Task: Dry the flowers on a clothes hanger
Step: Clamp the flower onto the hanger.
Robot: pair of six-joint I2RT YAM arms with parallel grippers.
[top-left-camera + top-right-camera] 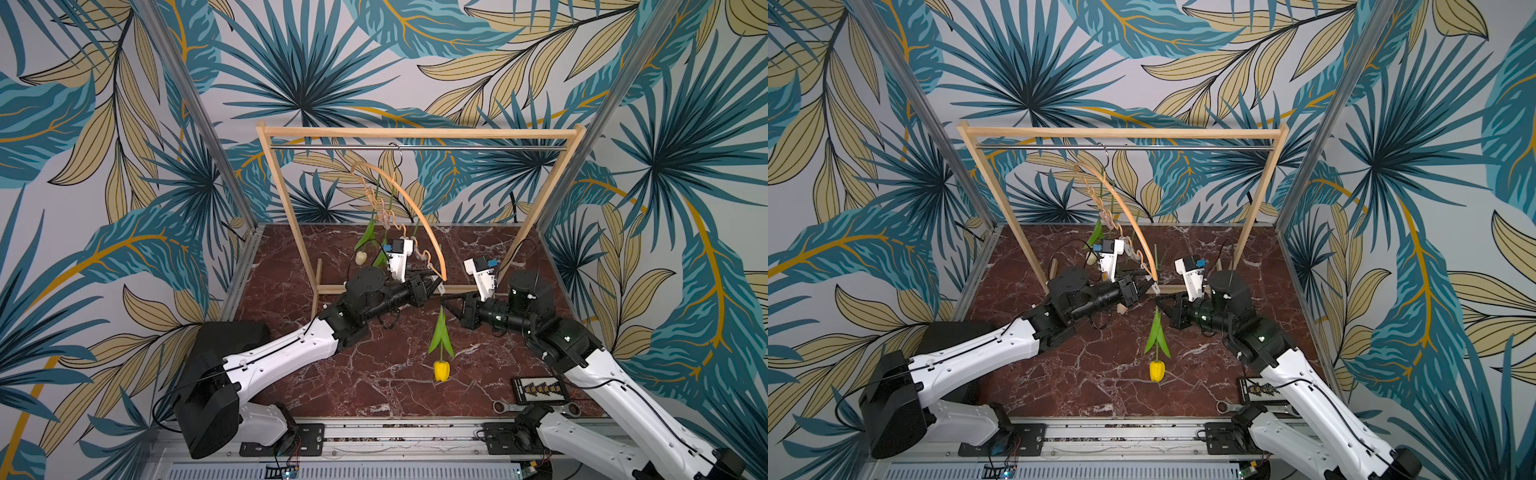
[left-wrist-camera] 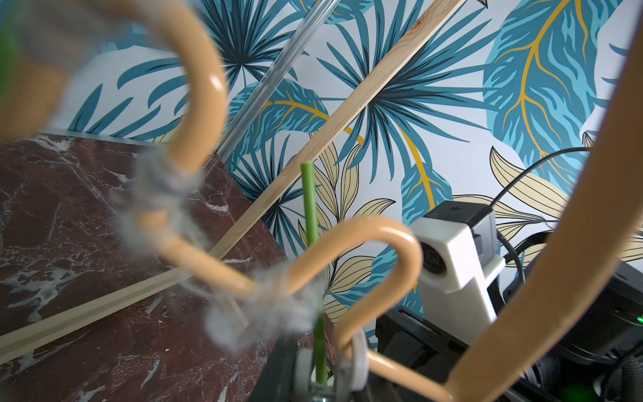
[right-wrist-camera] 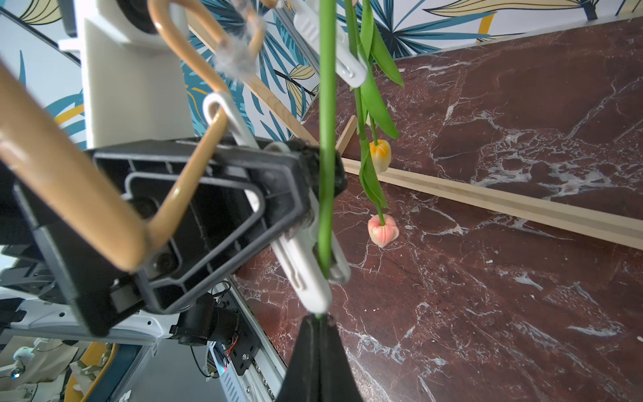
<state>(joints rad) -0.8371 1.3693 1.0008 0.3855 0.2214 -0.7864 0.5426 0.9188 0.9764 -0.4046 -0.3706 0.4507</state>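
Observation:
The clothes hanger (image 1: pixel 428 226) (image 1: pixel 1133 224) hangs by its hook from the rack's rail, tilted, with its right end low. At that low end my left gripper (image 1: pixel 436 286) (image 1: pixel 1148 287) (image 2: pixel 325 386) is shut on a white clip (image 3: pixel 302 257), squeezing it. My right gripper (image 1: pixel 446 300) (image 1: pixel 1160 302) (image 3: pixel 318 322) is shut on the stem (image 3: pixel 327 139) of the bright yellow tulip (image 1: pixel 441 371) (image 1: pixel 1157 371). The stem runs up between the clip's halves (image 2: pixel 322 362) and the head hangs down. The cream (image 1: pixel 360 257), orange-yellow (image 3: pixel 380 155) and pink (image 3: pixel 382 229) flowers hang head down from other clips.
The large wooden rack (image 1: pixel 415 133) with its metal rail stands across the back of the marble floor (image 1: pixel 374 374); its base bar lies just behind both grippers. A black tray (image 1: pixel 540 388) and a wrench (image 1: pixel 505 406) lie at the front right, beside my right arm.

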